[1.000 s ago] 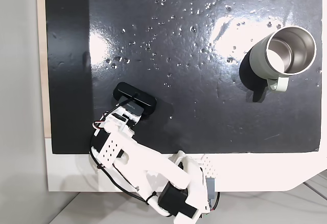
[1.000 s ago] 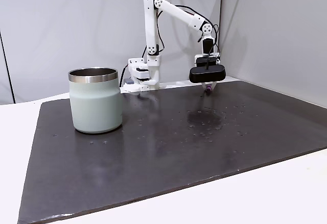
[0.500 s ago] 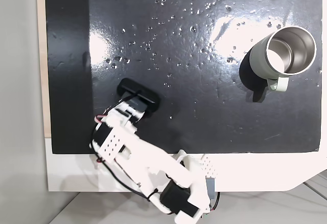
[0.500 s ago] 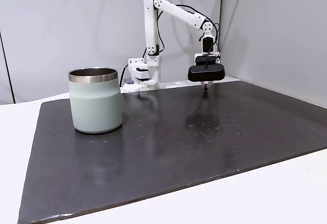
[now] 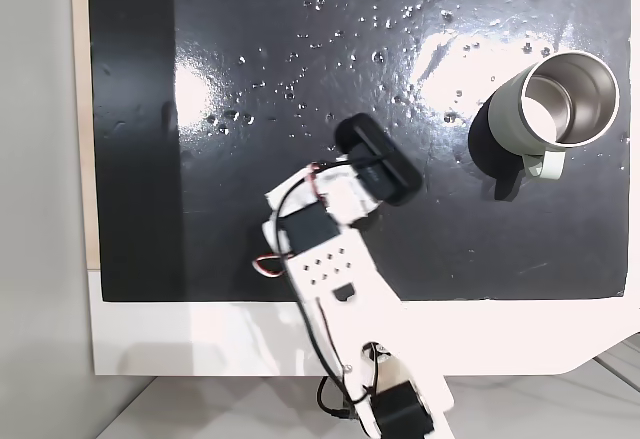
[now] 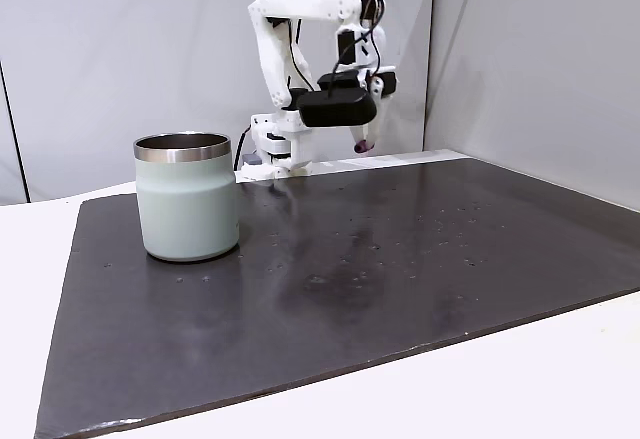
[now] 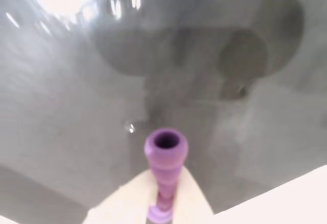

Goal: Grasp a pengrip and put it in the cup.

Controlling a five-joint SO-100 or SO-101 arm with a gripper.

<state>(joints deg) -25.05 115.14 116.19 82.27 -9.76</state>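
Wrist view: the end effector is pinching the pengrip, its two pale fingers pressed against the lower half of the ribbed purple tube. The open end of the tube points toward the camera, above the blurred dark mat.

Side fixed view: the arm is folded high, and the pengrip hangs as a small purple tip below the end effector, clear of the mat. The cup stands upright on the mat, well apart to the left.

Top-down fixed view: the arm reaches over the mat from the white surface. The cup stands near the right edge, its handle toward the bottom of the frame.
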